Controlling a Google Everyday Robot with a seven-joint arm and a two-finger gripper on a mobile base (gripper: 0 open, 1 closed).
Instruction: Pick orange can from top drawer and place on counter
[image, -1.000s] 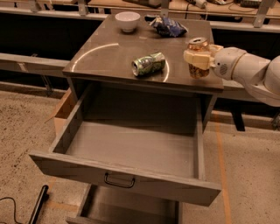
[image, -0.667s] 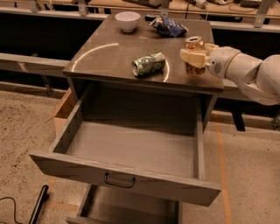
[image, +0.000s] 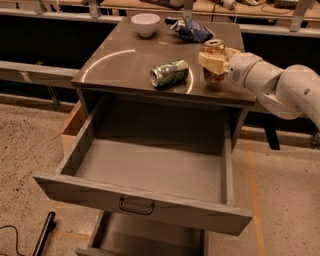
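Observation:
The orange can (image: 214, 75) stands upright on the right part of the counter (image: 120, 62), its base at or just above the surface. My gripper (image: 211, 61) reaches in from the right and its cream fingers (image: 208, 60) are shut around the can's middle. The top drawer (image: 150, 204) below is pulled wide open and nothing lies in it; its dark pull handle (image: 136, 206) faces the front.
A green-and-white can (image: 170, 73) lies on its side just left of the orange can. A white bowl (image: 145, 24) and a blue bag (image: 192, 30) sit at the counter's back. The lower drawer (image: 145, 241) is partly open. A cardboard box (image: 71, 127) stands on the floor at left.
My gripper has carried the orange can a little to the left and further over the counter, closer to the green-and-white can. The drawer and other objects have not moved.

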